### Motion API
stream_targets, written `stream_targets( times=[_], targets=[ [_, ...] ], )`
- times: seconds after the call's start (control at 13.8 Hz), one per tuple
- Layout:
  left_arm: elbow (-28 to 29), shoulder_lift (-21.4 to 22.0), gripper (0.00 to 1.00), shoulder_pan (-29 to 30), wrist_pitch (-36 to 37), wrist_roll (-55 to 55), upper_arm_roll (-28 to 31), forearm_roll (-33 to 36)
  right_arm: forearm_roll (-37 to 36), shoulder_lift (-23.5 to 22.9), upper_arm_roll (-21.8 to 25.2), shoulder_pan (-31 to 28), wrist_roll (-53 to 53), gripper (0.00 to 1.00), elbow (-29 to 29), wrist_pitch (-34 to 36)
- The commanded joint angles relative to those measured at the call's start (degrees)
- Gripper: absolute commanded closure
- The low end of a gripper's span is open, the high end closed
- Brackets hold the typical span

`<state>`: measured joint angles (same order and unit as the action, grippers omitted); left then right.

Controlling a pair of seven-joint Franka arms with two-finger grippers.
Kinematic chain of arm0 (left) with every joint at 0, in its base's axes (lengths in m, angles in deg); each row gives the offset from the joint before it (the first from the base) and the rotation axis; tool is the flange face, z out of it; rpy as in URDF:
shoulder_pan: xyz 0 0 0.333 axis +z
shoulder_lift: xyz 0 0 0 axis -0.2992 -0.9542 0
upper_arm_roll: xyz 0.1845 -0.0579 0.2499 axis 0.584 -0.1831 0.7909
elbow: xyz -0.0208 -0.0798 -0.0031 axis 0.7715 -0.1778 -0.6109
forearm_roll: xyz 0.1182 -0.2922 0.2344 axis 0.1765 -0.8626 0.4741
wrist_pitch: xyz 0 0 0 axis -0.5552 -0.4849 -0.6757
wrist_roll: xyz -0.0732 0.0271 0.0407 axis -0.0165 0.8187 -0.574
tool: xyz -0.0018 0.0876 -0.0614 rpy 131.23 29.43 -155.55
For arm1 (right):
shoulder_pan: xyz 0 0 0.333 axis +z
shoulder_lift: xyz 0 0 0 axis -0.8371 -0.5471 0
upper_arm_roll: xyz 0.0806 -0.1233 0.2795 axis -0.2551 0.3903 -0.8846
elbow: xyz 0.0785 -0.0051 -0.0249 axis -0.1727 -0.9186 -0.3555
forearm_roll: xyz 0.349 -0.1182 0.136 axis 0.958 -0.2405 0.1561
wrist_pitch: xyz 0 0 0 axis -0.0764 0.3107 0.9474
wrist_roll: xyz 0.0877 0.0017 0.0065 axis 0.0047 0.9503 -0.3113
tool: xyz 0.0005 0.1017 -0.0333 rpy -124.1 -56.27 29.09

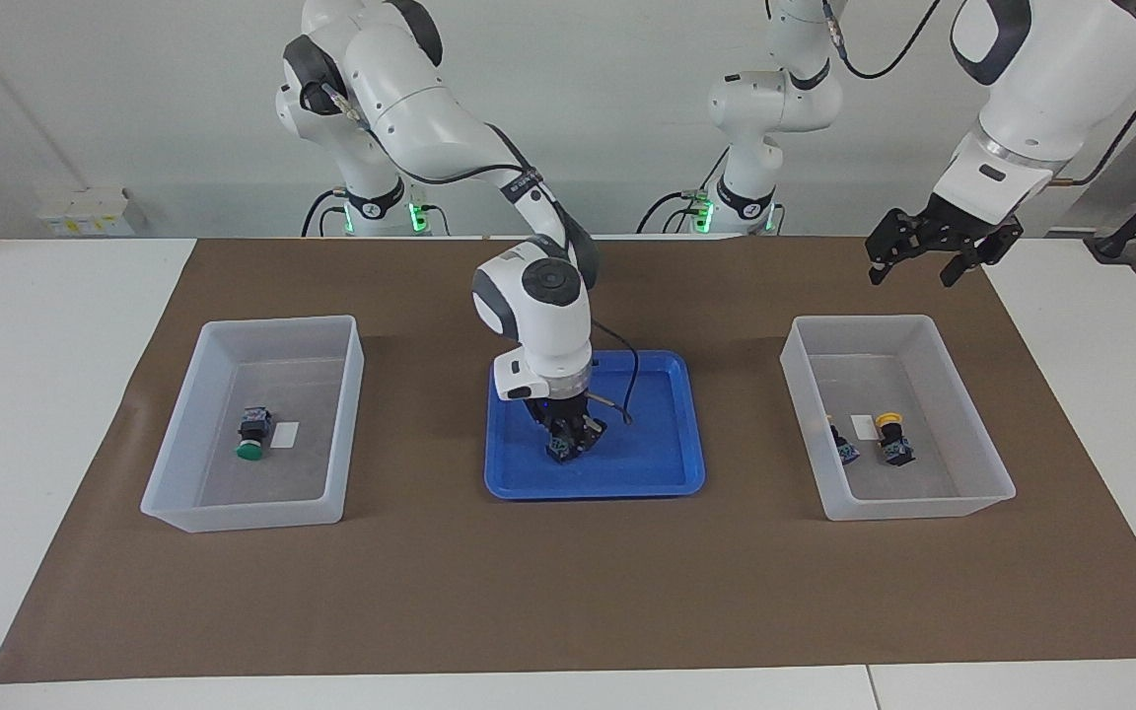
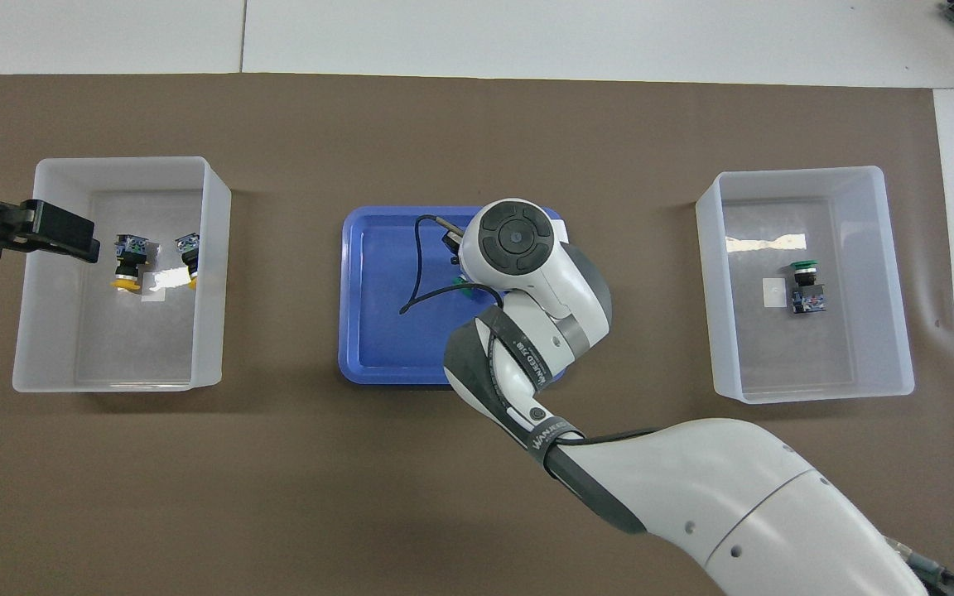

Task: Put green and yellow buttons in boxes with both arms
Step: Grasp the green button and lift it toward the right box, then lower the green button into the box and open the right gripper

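Note:
Two yellow buttons (image 1: 891,434) (image 2: 125,266) lie side by side in the box (image 1: 864,323) (image 2: 121,161) at the left arm's end. High over that box's rim hangs my left gripper (image 1: 911,274) (image 2: 71,236), open and holding nothing. One green button (image 1: 252,436) (image 2: 806,285) lies in the other box (image 1: 252,325) (image 2: 800,171), at the right arm's end. My right gripper (image 1: 568,434) is down in the blue tray (image 1: 667,473) (image 2: 378,331), shut on a second green button (image 1: 561,450) (image 2: 462,288). The wrist hides most of that button in the overhead view.
A brown mat (image 1: 568,592) covers the middle of the white table, with both boxes and the tray in a row on it. A black cable (image 2: 415,273) loops from the right wrist over the tray. A small white sticker (image 1: 285,435) lies in each box.

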<state>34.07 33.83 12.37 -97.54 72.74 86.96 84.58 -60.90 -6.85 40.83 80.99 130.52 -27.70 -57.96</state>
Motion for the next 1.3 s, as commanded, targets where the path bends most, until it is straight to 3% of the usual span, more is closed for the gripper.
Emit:
stream_targets(
  times=[0.0, 0.22, 0.36, 0.65, 0.94, 1.23],
  targets=[
    [2.78, 1.79, 0.00, -0.85, -0.67, -0.51, 0.33, 1.01, -0.73, 5.45, -0.20, -1.99, -2.37, 1.00, -1.53, 4.42],
    [2.69, 1.71, 0.00, -0.85, -1.72, -0.51, 0.24, 1.02, -0.64, 10.98, -0.20, -5.16, -7.80, 1.00, -2.84, 11.53],
    [2.95, 1.71, 0.00, -0.76, -4.79, -0.51, 0.24, 0.93, -0.64, 15.90, -0.20, -8.48, -13.08, 1.00, -6.87, 13.48],
    [3.66, 1.70, 0.00, -0.58, -8.06, -0.42, 0.24, 0.93, 0.07, 24.53, -0.20, -16.75, -34.50, 1.00, -14.89, 16.99],
    [3.74, 1.71, 0.00, -0.85, -8.06, -0.59, 0.24, 2.77, 0.33, 25.94, -0.20, -25.01, -51.23, 1.00, -15.42, 19.29],
    [3.92, 1.71, 0.00, -0.41, -8.23, -0.68, 0.15, 2.69, 4.90, 26.04, -0.12, -32.40, -72.30, 1.00, -18.57, 16.49]
  ],
)
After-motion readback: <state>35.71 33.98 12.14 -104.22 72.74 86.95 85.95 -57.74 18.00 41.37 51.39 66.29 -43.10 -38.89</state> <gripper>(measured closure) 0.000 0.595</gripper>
